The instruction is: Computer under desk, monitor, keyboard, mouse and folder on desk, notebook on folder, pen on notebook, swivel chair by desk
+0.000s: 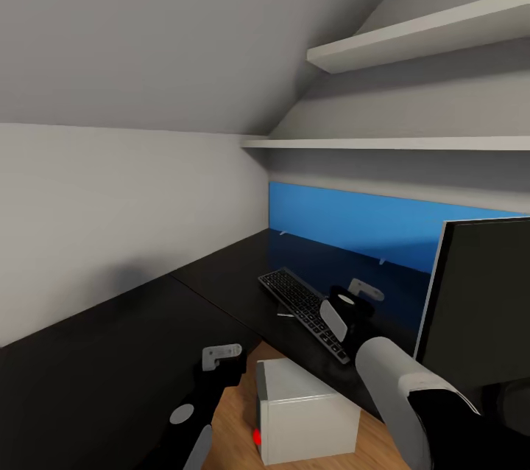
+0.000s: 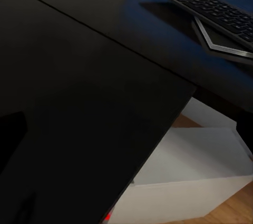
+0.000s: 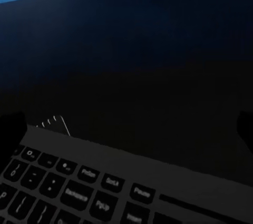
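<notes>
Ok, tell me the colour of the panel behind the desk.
Bright blue: the panel along the wall behind the desk, clearest in the head view.

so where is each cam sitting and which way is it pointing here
Head view: from the robot's head, looking down over the desk, keyboard, monitor and computer; both arms show.
Left wrist view: near the left gripper, above the desk edge, computer below; dark finger shapes barely show.
Right wrist view: near the right gripper, close over the keyboard; dark fingertips at the sides.
Shared: the keyboard appears in all three.
</notes>
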Available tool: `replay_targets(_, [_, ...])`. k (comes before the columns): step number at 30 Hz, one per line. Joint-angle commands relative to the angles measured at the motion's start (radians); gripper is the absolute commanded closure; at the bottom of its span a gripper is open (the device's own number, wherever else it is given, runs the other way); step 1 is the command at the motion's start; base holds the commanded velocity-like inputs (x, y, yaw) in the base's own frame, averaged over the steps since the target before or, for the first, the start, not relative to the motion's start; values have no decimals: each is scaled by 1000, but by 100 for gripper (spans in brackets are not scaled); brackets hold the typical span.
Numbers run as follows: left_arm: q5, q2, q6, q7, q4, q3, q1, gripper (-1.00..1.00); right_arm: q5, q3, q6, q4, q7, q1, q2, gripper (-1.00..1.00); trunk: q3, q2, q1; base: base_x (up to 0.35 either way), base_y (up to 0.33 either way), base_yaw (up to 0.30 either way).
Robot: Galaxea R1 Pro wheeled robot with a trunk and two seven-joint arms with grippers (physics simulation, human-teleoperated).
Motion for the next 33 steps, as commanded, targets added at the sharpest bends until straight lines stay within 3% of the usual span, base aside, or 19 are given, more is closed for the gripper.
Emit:
replay_targets(1, [9, 0, 3, 8, -2, -2, -1, -100, -7, 2, -2, -1, -3, -1, 0, -100, -1, -1, 0, 0, 0, 0])
replay_targets(13, [8, 1, 4, 7, -2, -2, -1, -100, -7, 2, -2, 0, -4, -1, 0, -100, -1, -1, 0, 101, 0, 0])
replay_targets(33, [10, 2, 2, 7, -2, -2, -1, -100, -7, 2, -1, 1, -4, -1, -2, -100, -1, -1, 0, 7, -2, 0])
